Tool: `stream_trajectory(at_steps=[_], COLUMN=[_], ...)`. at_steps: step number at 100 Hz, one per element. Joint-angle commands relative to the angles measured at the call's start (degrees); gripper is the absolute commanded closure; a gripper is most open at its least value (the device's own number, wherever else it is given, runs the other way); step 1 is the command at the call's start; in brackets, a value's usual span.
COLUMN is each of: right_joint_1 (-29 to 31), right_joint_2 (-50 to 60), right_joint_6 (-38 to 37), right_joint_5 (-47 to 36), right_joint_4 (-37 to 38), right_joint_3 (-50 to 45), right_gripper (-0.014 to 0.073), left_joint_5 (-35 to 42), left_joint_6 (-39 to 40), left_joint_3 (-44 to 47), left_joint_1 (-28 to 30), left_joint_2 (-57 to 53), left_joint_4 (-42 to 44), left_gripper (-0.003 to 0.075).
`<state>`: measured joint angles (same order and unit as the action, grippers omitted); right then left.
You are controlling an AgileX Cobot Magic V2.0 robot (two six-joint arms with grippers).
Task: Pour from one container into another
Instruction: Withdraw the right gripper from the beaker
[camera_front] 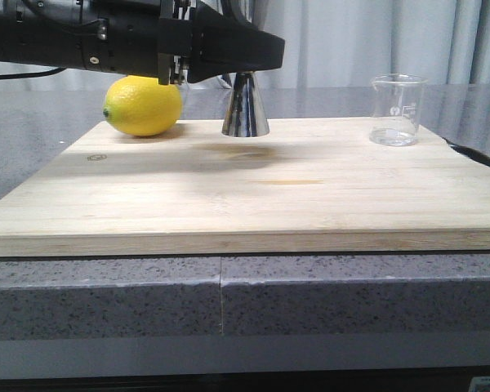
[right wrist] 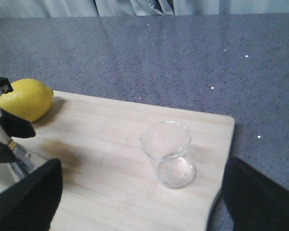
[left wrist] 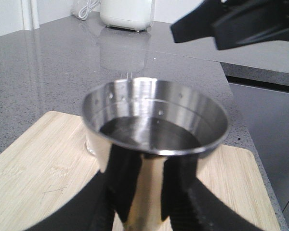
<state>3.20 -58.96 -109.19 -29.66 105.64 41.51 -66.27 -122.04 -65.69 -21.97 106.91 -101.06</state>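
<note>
1. Steel, mirror-bright and shaped as a double cone, forms the one jigger (camera_front: pixel 245 106), which is held upright in the air above the board; in the front view its lower cone is shown, the upper part being partly hidden behind the black arm.
2. A smooth round rim and a row of small dots on the inner wall are seen in the left wrist view, where the jigger's (left wrist: pixel 154 139) upper cup is shown from above with a dark pool low inside it.
3. The left gripper (left wrist: pixel 151 202) is closed narrowly about the jigger's waist, a black finger being pressed against each side of the steel.
4. One clear glass beaker (camera_front: pixel 398 109), cylindrical with a pouring lip and faint white markings, stands upright near the board's far right corner, well apart from the jigger; it looks empty.
5. In the right wrist view the beaker (right wrist: pixel 168 153) is seen between two black fingers (right wrist: pixel 26 197) spread wide apart, neither of them touching the glass; the right gripper (right wrist: pixel 139 202) is thus held wide and holds nothing.
6. One lemon (camera_front: pixel 143 105), yellow with a dimpled skin and a pointed tip, lies just beside the jigger on its left.
7. One pale wooden cutting board (camera_front: pixel 245 204), fine-grained with rounded corners, is laid on a grey speckled stone counter (camera_front: pixel 106 298).
</note>
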Motion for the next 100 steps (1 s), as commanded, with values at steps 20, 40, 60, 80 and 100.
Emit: stream_trajectory(at_steps=[20, 40, 60, 80, 100], right_joint_1=[0.2, 0.2, 0.2, 0.2, 0.2], right_joint_2=[11.1, 13.9, 13.9, 13.9, 13.9], right_joint_6=[-1.2, -1.3, -1.3, -1.3, -1.3], right_joint_5=[0.9, 1.1, 0.9, 0.9, 1.0], right_joint_4=[1.3, 1.3, 1.3, 1.3, 1.3], right_joint_3=[-4.5, -4.6, -4.6, -4.6, -4.6], right_gripper=[-0.0014, -0.0014, -0.0014, -0.0014, -0.0014], left_joint_5=[-6.4, -6.4, -6.4, -6.4, -6.4], left_joint_6=[0.4, 0.4, 0.4, 0.4, 0.4], left_joint_3=[-1.6, -1.6, -1.6, -1.6, -1.6], left_joint_1=[-0.4, -0.4, -0.4, -0.4, -0.4], left_joint_2=[-3.5, -3.5, -3.5, -3.5, -3.5], left_joint_4=[-5.0, -5.0, -5.0, -5.0, -5.0], left_gripper=[0.0516, 0.0516, 0.0516, 0.0516, 0.0516])
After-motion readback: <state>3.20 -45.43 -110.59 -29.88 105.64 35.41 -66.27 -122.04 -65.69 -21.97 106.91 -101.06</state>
